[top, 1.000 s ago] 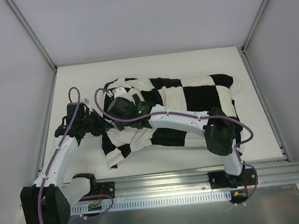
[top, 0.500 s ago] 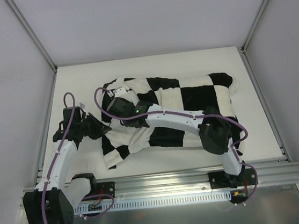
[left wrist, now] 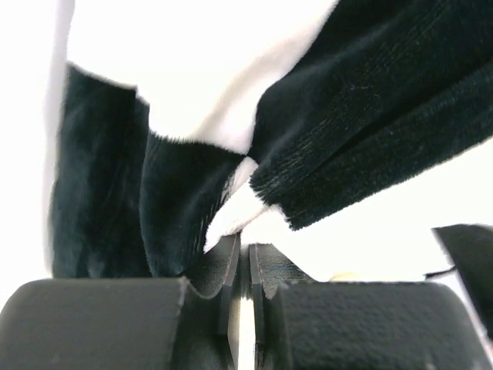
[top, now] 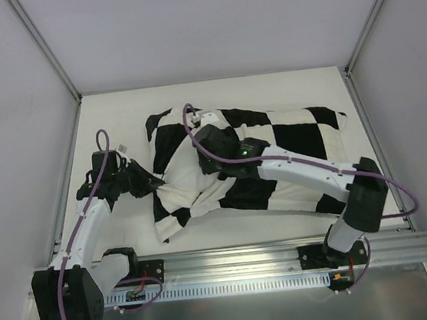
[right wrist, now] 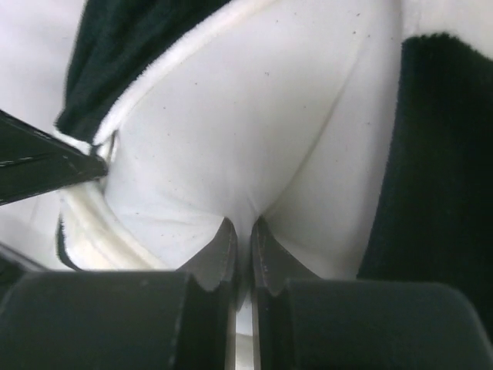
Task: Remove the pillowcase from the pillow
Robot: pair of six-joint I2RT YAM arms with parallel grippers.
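The black and cream checkered pillowcase (top: 296, 139) lies across the middle of the table, bunched at its left end. My left gripper (top: 144, 185) is at that end, shut on a fold of the pillowcase's edge (left wrist: 231, 220). The right gripper (top: 200, 140) sits over the pillowcase's upper left part. In the right wrist view the right gripper (right wrist: 243, 227) is shut on smooth white fabric of the pillow (right wrist: 254, 116), with fuzzy pillowcase (right wrist: 447, 154) beside it. From above part of the pillow shows at the pillowcase's left end.
White walls with metal corner posts (top: 46, 48) enclose the cream table (top: 116, 117) on three sides. A metal rail (top: 233, 262) runs along the near edge and carries both arm bases. The right arm's elbow (top: 364, 197) hangs over the pillowcase's right end.
The right gripper has shut on the pillow and drawn right, shifting the bundle rightward. The right elbow swung out right. The left gripper kept its hold at the left end.
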